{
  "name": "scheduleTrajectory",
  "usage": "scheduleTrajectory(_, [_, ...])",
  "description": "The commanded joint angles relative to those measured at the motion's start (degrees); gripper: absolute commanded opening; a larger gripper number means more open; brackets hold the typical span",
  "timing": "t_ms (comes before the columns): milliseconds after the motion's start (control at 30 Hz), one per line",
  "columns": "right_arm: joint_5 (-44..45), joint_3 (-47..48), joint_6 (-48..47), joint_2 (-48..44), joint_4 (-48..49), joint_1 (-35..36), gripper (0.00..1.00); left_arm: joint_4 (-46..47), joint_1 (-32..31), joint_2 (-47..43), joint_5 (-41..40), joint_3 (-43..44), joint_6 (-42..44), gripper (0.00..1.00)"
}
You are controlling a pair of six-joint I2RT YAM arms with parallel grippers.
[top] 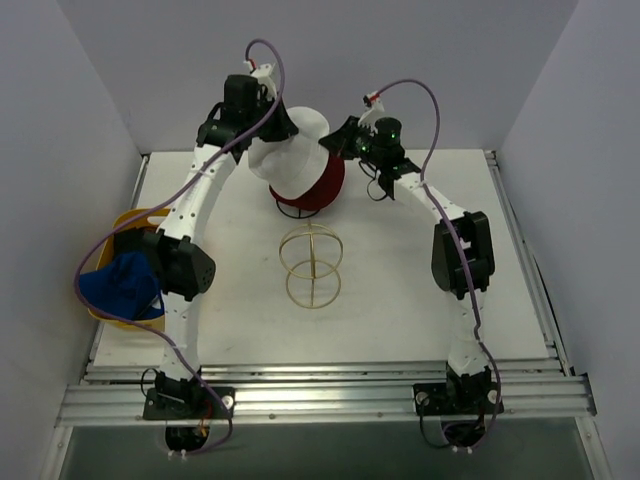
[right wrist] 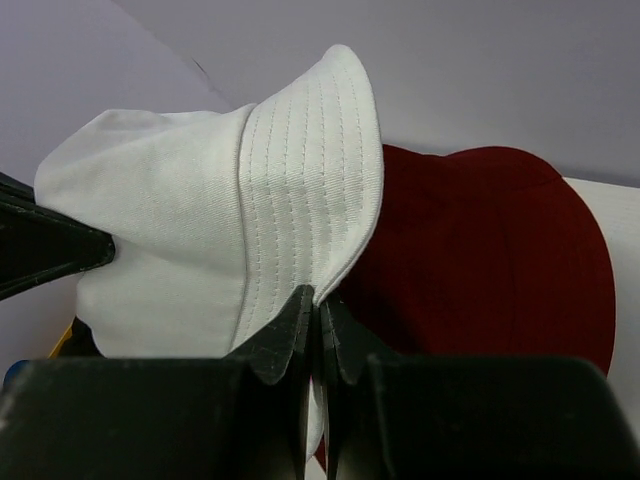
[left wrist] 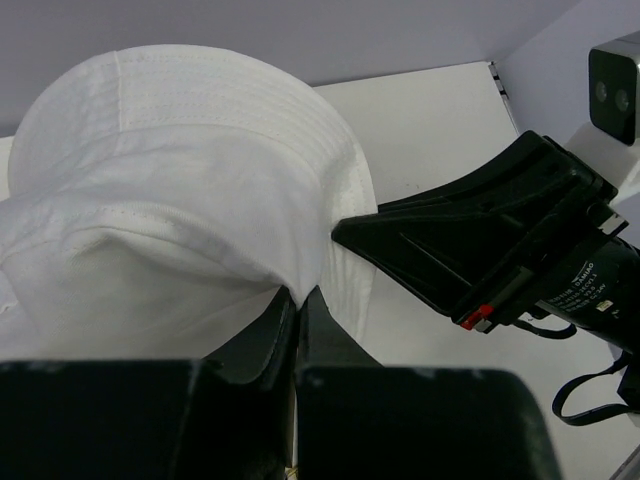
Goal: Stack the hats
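Top external view: at the far left we see a yellow tub [top: 128, 222] at the left edge of the table [top: 400, 300]. The blue hat [top: 120, 285] lies in the tub, partly behind the left arm.

Further right, at the back of the table, the white bucket hat [top: 295, 160] is held up between the two arms. In the left wrist view, the left gripper [left wrist: 297, 300] has its jaws pressed together on the crown of this hat. The white hat sits partly over the dark red bucket hat [top: 328, 185], which rests on a black wire frame [top: 295, 208]. Nearer to the arm bases, a gold wire sphere frame [top: 312, 265] stands alone on the table.

On the right side, the right wrist view shows the right gripper [right wrist: 318, 305] with its jaws closed on the white brim. There the dark red hat is just behind the white one.
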Motion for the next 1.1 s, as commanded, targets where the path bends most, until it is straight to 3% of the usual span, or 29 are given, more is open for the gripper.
scheduleTrajectory(0, [0.3, 2.3, -0.3, 0.9, 2.9, -1.5, 0.0, 3.5, 0.7, -1.4, -1.8, 3.2, 2.6, 0.02])
scheduleTrajectory(100, [0.1, 2.0, 0.8, 1.8, 4.1, -2.5, 0.0, 5.9, 0.7, -1.3, 1.2, 1.4, 3.3, 0.07])
scheduleTrajectory(167, [-0.2, 1.5, 1.8, 2.4, 5.5, -3.3, 0.0, 6.2, 0.7, -1.6, 2.1, 0.9, 3.7, 0.23])
scheduleTrajectory(400, [-4.0, 0.3, 4.7, 4.4, 9.0, -3.7, 0.0, 7.6, 2.1, -7.2, 0.3, -5.7, 4.1, 0.59])
scheduleTrajectory(500, [-4.0, -0.5, 4.5, 4.4, 9.4, -4.1, 0.0, 10.8, 3.4, -10.1, -0.4, -11.0, 3.2, 0.65])
scheduleTrajectory(667, [-3.8, -2.1, 5.5, 4.4, 10.9, -4.9, 0.0, 9.5, 5.2, -9.1, 0.0, -11.5, 3.1, 0.65])
scheduleTrajectory(800, [-3.9, -2.8, 5.9, 3.9, 11.1, -5.0, 0.16, 9.6, 5.3, -7.7, 0.7, -11.5, 2.6, 0.65])
scheduleTrajectory(867, [-3.6, -4.3, 6.4, 3.0, 12.3, -5.0, 0.17, 9.5, 5.3, -7.4, 0.6, -11.6, 2.5, 0.65])
scheduleTrajectory(900, [-3.0, -4.7, 6.5, 2.9, 12.6, -5.1, 0.16, 9.8, 5.3, -7.4, 0.4, -12.1, 2.4, 0.65])
scheduleTrajectory(1000, [-2.5, -5.4, 7.2, 2.9, 13.2, -5.1, 0.0, 10.5, 5.3, -7.7, 0.5, -12.9, 2.0, 0.65])
scheduleTrajectory(1067, [-2.4, -5.3, 7.3, 3.6, 13.4, -4.9, 0.0, 10.2, 5.3, -7.9, 0.3, -13.4, 1.9, 0.65])
